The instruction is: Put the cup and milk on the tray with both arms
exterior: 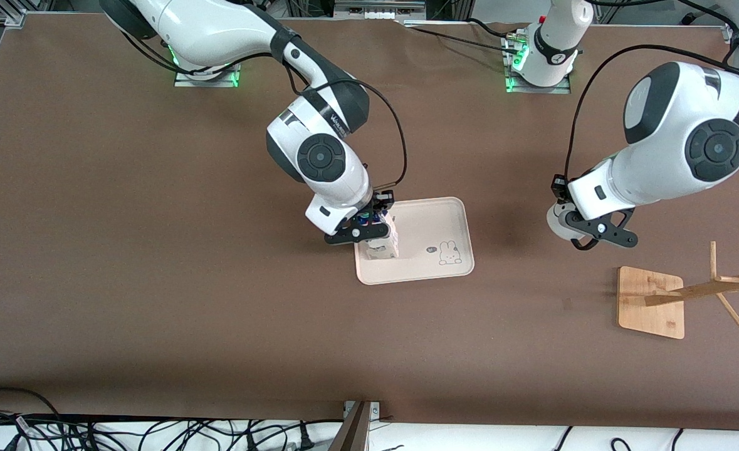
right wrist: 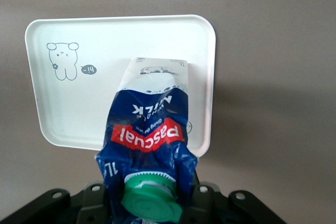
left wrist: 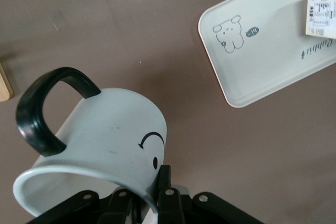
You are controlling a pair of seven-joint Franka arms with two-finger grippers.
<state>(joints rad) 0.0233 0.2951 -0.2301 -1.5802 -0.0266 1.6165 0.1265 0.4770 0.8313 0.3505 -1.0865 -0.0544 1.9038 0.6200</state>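
Right tool: clamped on the top of the milk, just under its green cap. It is over the tray's end nearest the right arm.
Milk: it stands straight up, with its bottom on or just above the tray. I cannot tell if it is touching yet.
Step now: I think I am setting the milk down. I should go down slowly and straight, then let go only when it sits flat.
Watch out: the milk is close to the tray's edge. I should not bump it when I pull the tool up.
Left tool: clamped on the rim of the cup. It is up over the bare table, between the tray and the wooden rack.
Cup: not on the tray yet. Its black handle sticks out to one side.
Next: I should put the cup by the bunny drawing, well apart from the milk, so the two arms do not hit.
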